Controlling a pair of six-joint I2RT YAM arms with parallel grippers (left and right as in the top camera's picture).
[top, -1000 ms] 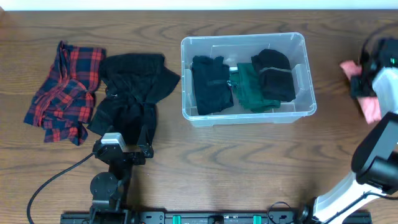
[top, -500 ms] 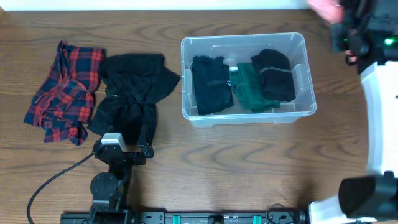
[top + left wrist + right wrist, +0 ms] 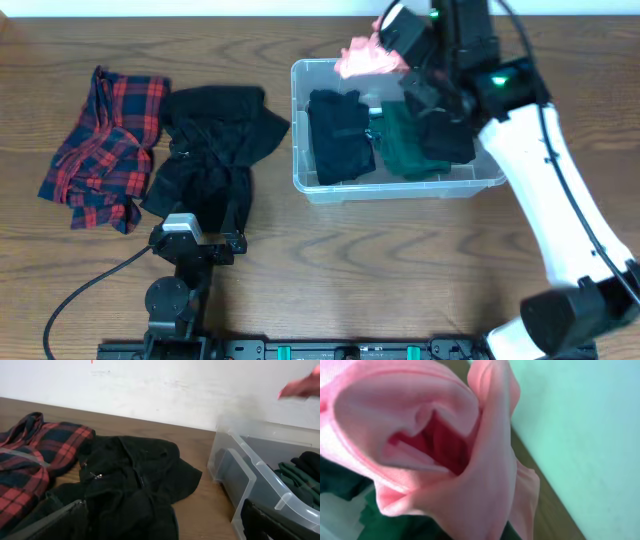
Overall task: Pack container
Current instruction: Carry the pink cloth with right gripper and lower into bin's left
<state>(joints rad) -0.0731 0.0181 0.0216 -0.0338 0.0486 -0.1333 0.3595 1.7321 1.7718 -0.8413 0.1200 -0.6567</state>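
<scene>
Over the far edge of the container, the right gripper carries a pink cloth. The fabric hangs bunched above the far left part of the opening. From the right wrist camera I see mostly pink folds, so the fingers are hidden. Since the cloth hangs clear of everything else, I judge the gripper closed on it.

The container sits on the worktop, right of centre and close beside the loose clothes. Three pieces are already packed inside: a black garment on the left, a green one in the middle and another black piece on the right.

By my reckoning the job is past halfway. The pink cloth has yet to be lowered and released, and the free room looks to be along the far side, on top of what is already packed.

Two items wait on the left of the worktop: a red plaid shirt and, touching it, a crumpled black jacket. The left gripper rests at the near side of the jacket, spread wide and gripping nothing. I take that pile to be its share of the work.
</scene>
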